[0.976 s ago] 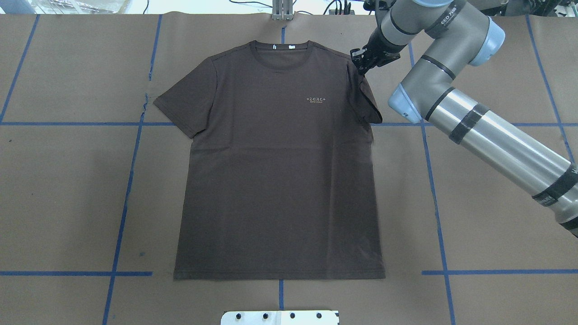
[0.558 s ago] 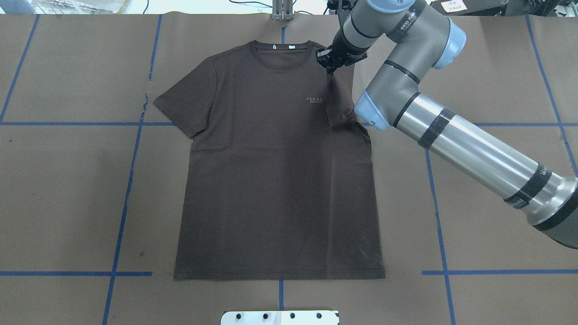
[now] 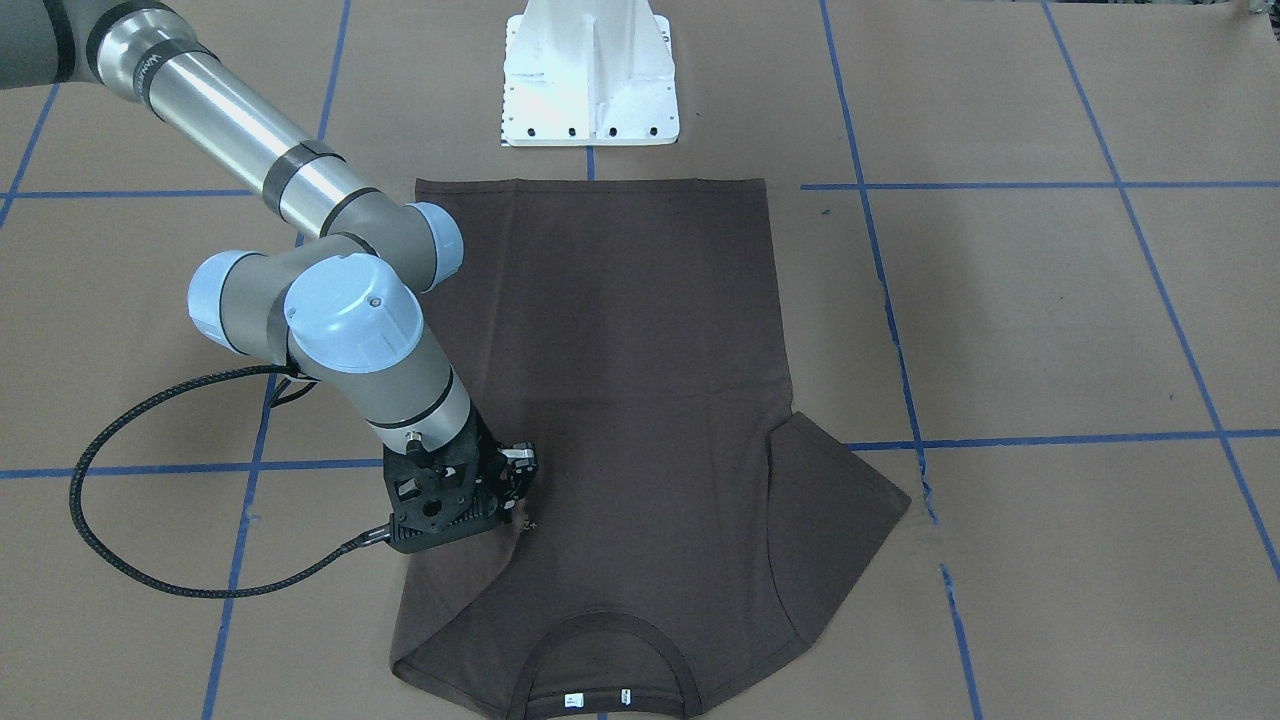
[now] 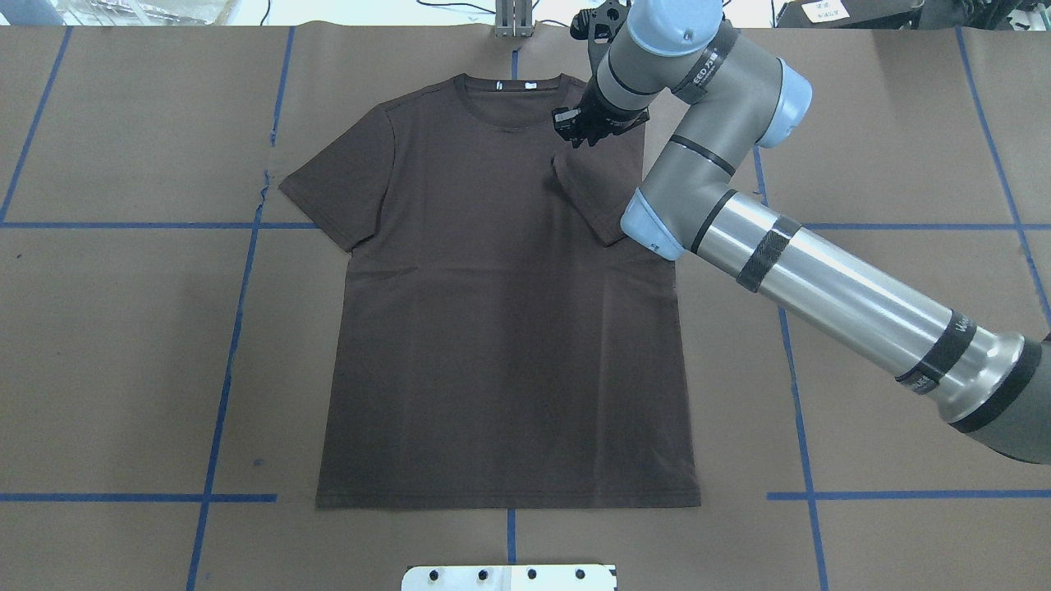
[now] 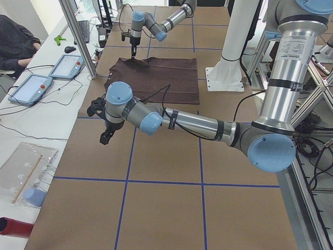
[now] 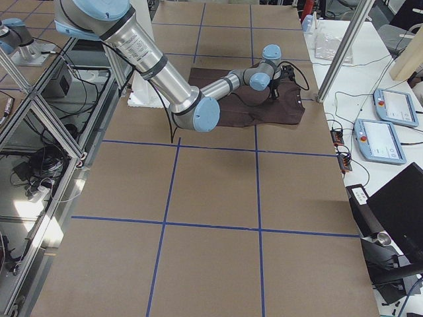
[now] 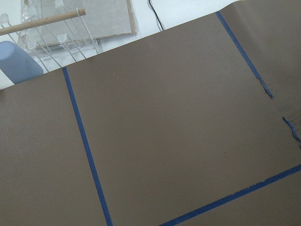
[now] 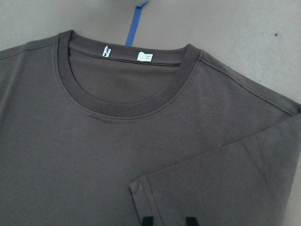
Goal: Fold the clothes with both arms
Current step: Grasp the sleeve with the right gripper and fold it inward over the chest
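The dark brown T-shirt (image 4: 493,328) lies flat, face up, on the brown paper, with its collar (image 4: 513,103) at the far side. Its sleeve (image 4: 591,193) on my right is folded inward over the chest and covers most of the lettering. My right gripper (image 4: 575,133) hovers just above that sleeve's hem, near the collar. In the right wrist view its fingertips (image 8: 147,220) stand apart over the sleeve cloth, so it is open. The white neck labels (image 8: 145,57) show there. My left gripper (image 5: 105,136) hangs over bare paper well left of the shirt; I cannot tell its state.
The white base pedestal (image 3: 590,80) stands at the shirt's hem side. Blue tape lines (image 4: 238,328) cross the paper. A side table with tablets (image 5: 39,86), a metal post (image 5: 78,36) and a seated person (image 5: 15,36) lie beyond the table's far edge.
My right gripper moved left from the shirt's outer shoulder toward the collar, carrying the sleeve across. The sleeve now lies folded on the chest.
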